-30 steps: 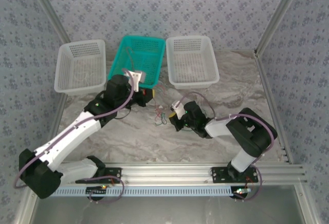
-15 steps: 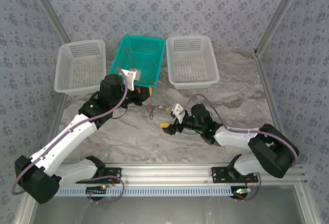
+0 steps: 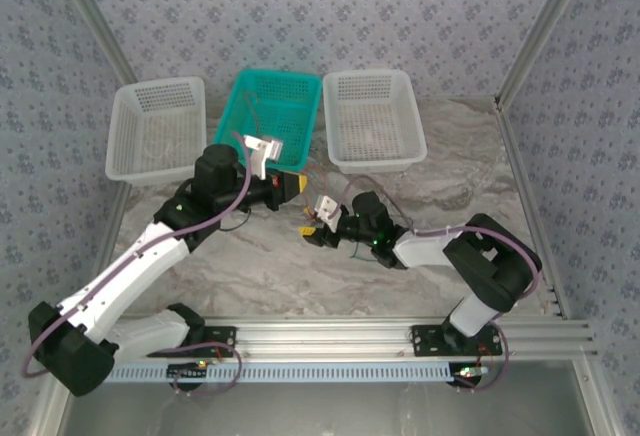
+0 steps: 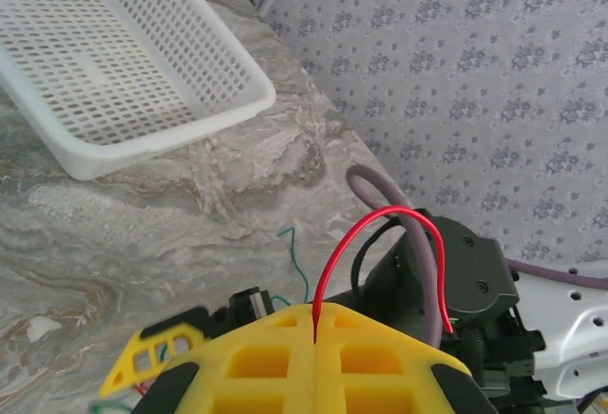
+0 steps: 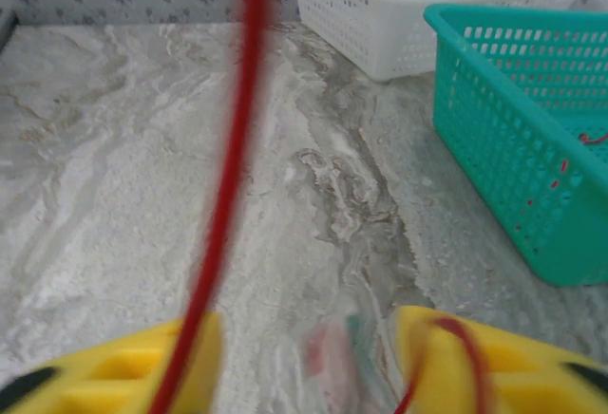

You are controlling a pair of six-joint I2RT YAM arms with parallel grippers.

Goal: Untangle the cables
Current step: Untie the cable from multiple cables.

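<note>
Pinching a red cable (image 4: pixel 391 209) in shut left jaws, right jaws parted (blurred cables (image 5: pixel 334 349) between them)

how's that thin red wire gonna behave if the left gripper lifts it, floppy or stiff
Probably springy, not limp: the thin red wire stands in a free arch above the shut left gripper pinching it. Likely very light, being so thin beside the yellow fingers. It may snag when lifted, since a thin green wire lies close by.

Light is even and bright, shadows soft. In the right wrist view the red cable (image 5: pixel 226 205) (very near) is blurred.
</note>
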